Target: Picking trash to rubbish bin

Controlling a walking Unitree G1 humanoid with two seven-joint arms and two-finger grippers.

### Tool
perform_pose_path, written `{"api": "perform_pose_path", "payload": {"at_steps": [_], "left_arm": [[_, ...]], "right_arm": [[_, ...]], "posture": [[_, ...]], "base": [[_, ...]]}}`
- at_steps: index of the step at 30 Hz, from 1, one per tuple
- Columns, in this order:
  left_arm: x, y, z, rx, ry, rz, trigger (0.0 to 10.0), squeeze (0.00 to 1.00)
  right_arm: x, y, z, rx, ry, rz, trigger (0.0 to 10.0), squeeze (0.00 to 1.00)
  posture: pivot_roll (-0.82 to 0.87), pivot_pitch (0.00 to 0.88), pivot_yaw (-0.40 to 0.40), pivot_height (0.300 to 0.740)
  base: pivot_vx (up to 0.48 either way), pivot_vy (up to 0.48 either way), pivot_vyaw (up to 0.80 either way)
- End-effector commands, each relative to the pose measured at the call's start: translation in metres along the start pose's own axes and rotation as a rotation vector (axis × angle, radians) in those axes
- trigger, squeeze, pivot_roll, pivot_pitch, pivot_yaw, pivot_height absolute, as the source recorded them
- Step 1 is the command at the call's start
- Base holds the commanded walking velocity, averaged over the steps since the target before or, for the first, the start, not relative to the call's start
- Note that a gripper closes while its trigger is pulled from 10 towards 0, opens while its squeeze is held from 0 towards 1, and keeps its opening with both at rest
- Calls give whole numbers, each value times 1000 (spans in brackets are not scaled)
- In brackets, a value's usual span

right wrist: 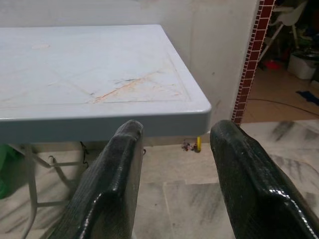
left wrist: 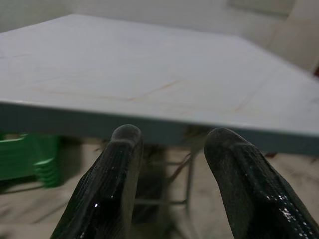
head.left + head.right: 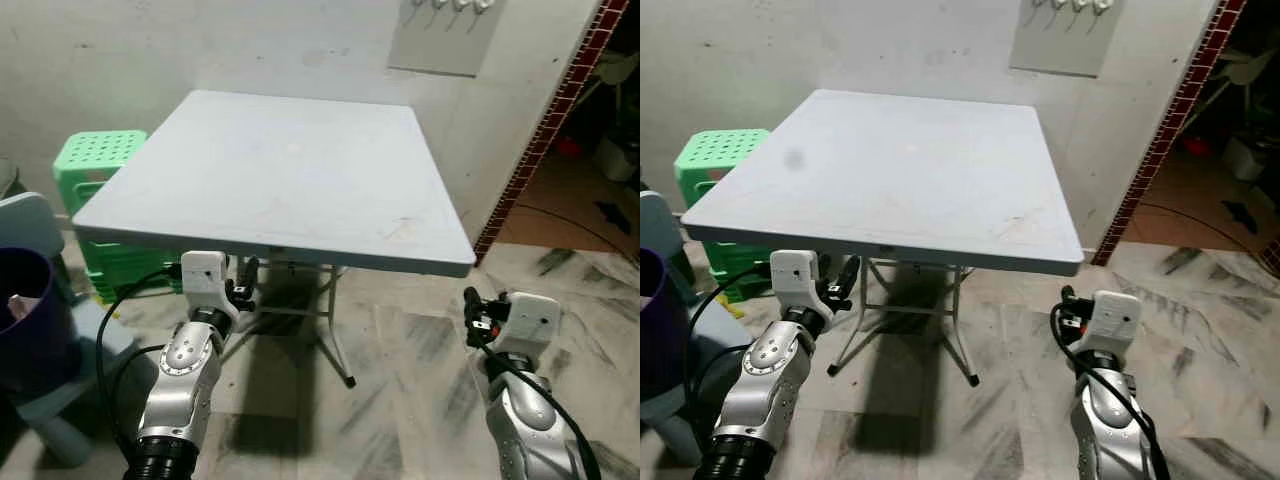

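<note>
Pale blue-grey plastic makes up the square worktop (image 3: 290,175), which stands on thin metal folding legs (image 3: 335,340) against a white wall (image 3: 200,40). Its top carries faint orange-brown scuffs near the front right corner (clearest in the right wrist view), and I can make out no trash on it, so no direction or long axis can be told for any.

One dark purple bin (image 3: 28,320) sits at the far left beside a light blue chair (image 3: 70,370), with something pale (image 3: 20,305) showing at its rim; what that is I cannot tell. One stack of green plastic stools (image 3: 100,165) stands behind the worktop's left corner. A red-tiled strip (image 3: 545,130) runs down the wall's edge on the right, beside an opening onto a brown floor with clutter. The floor underfoot is grey marbled tile (image 3: 420,350).

Two arms are raised, one each side, both just in front of the worktop's front edge. The left end effector (image 2: 172,164) is released, its two black fingers (image 2: 107,184) apart and pointed at the worktop's front edge, holding nothing. The right end effector (image 1: 174,164) is likewise released, its fingers (image 1: 112,184) spread and empty, aimed at the front right corner. A black cable (image 3: 110,330) loops beside the left arm.
</note>
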State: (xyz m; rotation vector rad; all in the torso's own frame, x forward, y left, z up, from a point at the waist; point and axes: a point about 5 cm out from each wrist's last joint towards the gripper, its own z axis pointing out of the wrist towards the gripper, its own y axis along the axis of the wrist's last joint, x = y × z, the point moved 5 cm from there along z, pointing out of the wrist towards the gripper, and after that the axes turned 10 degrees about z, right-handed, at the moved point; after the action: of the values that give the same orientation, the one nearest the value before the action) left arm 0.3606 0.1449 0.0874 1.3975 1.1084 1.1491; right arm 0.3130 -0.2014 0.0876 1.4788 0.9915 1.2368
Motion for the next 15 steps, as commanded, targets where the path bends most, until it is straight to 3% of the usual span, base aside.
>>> {"api": "perform_pose_path", "payload": {"at_steps": [1,6,8,9,12,15], "left_arm": [[-9,4,4,-5,-30,27,10000,0],[-15,-21,-4,1,-67,153,10000,0],[-16,-27,-6,10,-74,169,10000,0],[-20,-50,-13,70,-107,135,10000,0],[-22,-73,-19,140,-128,96,10000,0],[-26,-115,-36,291,-163,6,10000,0]], "right_arm": [[-8,2,-1,-9,-19,-14,10000,0],[-21,-32,-8,83,-24,-70,10000,0],[-24,-40,-10,110,-27,-61,10000,0],[-34,-68,-17,199,-27,-113,10000,0],[-47,-97,-25,307,-43,-153,10000,0],[-60,-134,-40,459,-55,-204,10000,0]], "posture": [[-92,0,-45,740],[-93,0,-41,740],[-93,0,-41,740],[-97,0,-36,740],[-98,0,-34,740],[-96,0,-32,740]], "base": [[0,0,0],[0,0,0],[0,0,0],[0,0,0],[0,0,0],[0,0,0]]}}
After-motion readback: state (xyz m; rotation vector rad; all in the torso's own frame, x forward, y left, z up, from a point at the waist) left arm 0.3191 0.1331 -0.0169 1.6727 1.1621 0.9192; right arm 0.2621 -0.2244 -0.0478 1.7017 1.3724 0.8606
